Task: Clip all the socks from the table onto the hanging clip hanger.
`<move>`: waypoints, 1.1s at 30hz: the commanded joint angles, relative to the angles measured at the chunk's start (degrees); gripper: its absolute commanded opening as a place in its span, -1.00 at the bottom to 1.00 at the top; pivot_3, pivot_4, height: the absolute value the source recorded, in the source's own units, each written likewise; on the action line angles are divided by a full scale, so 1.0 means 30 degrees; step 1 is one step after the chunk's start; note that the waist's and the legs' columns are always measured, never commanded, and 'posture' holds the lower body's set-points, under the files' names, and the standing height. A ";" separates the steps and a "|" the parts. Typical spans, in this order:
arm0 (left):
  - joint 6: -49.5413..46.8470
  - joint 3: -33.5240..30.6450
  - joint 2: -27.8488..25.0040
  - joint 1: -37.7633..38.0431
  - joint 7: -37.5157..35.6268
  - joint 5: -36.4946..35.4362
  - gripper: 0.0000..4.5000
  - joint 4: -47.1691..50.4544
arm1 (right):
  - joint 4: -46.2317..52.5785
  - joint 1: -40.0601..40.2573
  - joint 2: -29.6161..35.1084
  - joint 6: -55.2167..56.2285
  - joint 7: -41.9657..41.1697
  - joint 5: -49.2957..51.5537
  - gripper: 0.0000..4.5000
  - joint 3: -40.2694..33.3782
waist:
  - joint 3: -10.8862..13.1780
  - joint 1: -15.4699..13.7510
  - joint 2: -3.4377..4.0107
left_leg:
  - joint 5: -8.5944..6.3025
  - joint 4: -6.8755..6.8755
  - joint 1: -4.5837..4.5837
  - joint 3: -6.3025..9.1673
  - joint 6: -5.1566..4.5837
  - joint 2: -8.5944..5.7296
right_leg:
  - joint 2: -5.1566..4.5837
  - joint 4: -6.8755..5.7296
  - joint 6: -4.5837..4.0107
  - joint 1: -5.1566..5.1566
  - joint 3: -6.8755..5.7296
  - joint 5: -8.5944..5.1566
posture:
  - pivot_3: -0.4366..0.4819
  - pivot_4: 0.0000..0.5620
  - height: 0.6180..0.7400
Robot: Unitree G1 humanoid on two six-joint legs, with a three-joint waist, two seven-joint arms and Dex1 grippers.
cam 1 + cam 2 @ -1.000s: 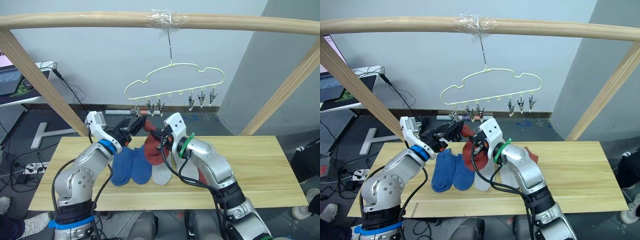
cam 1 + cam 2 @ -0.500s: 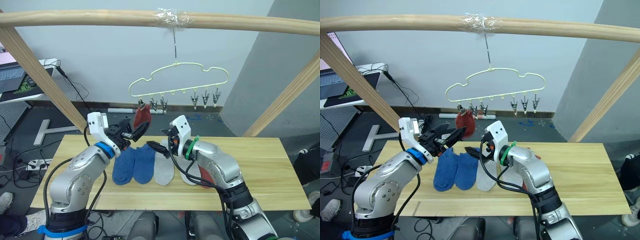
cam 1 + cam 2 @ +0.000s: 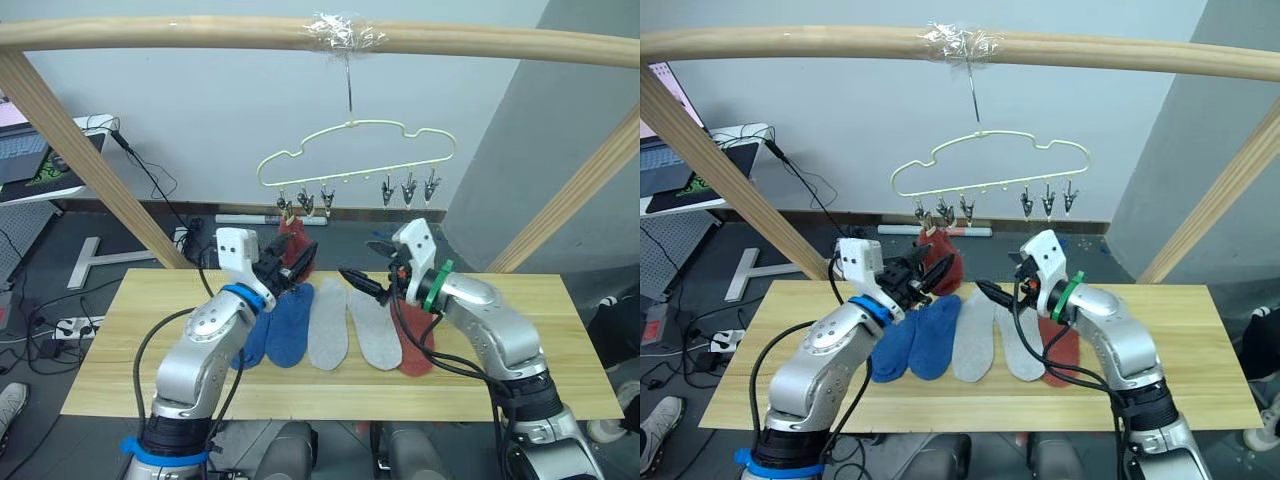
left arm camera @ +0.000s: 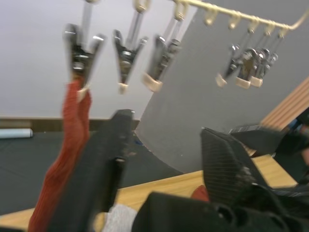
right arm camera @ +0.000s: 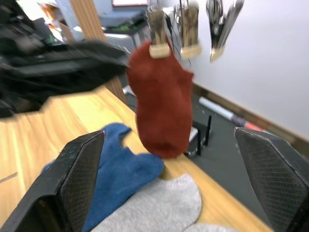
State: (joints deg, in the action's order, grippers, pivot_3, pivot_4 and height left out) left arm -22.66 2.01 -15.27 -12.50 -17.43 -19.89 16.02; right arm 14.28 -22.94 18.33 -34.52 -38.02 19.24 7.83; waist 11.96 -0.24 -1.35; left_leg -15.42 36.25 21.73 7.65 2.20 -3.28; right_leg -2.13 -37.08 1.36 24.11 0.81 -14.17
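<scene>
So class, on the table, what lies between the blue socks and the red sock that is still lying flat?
Two grey socks lie side by side between the blue socks and the red sock on the table, as the left eye view shows.

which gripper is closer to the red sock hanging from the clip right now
Left. The left gripper is right beside the hanging red sock, just below its clip. The right gripper is open and sits farther off on the sock's other side, above the grey socks.
</scene>
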 commanded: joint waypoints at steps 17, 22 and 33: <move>0.4304 -0.0123 0.2382 -0.3661 0.1825 0.3804 -0.02 -0.6079 | 0.2821 -0.2568 0.0896 -0.0656 -0.0582 0.3502 1.00 -0.1645 | 0.0001 0.0034 -0.0001 | -0.0004 0.0226 0.0069 -0.0003 -0.0014 -0.0019 | -0.0003 -0.0032 0.0041 -0.0017 -0.0006 0.0057 | -0.02 -0.27 1.00; 0.4923 -0.0189 0.2693 -0.4254 0.1961 0.4131 -0.02 -0.6937 | 0.2878 -0.2663 0.1014 -0.0674 -0.0493 0.3584 1.00 -0.1660 | 0.0001 0.0071 -0.0001 | -0.0004 0.0229 0.0071 -0.0004 -0.0014 -0.0018 | -0.0003 -0.0037 0.0042 -0.0011 -0.0004 0.0061 | -0.04 -0.28 1.00; 0.5714 -0.0504 0.3139 -0.6085 0.2828 0.5095 -0.02 -0.8323 | 0.2683 -0.2735 0.1144 -0.0611 -0.0270 0.3643 1.00 -0.1820 | 0.0001 0.0114 -0.0002 | -0.0003 0.0237 0.0071 -0.0011 -0.0015 -0.0017 | -0.0002 -0.0049 0.0043 -0.0009 -0.0004 0.0067 | -0.06 -0.28 1.00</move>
State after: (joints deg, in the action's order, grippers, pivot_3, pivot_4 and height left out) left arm -6.95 -0.18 -5.54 -30.10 -9.17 -5.49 -9.70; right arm 20.40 -30.12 21.52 -36.92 -38.76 28.94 3.47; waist 11.96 0.11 -1.36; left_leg -15.43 36.96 21.94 7.61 2.15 -3.33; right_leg -2.14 -37.23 1.48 24.09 0.81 -13.97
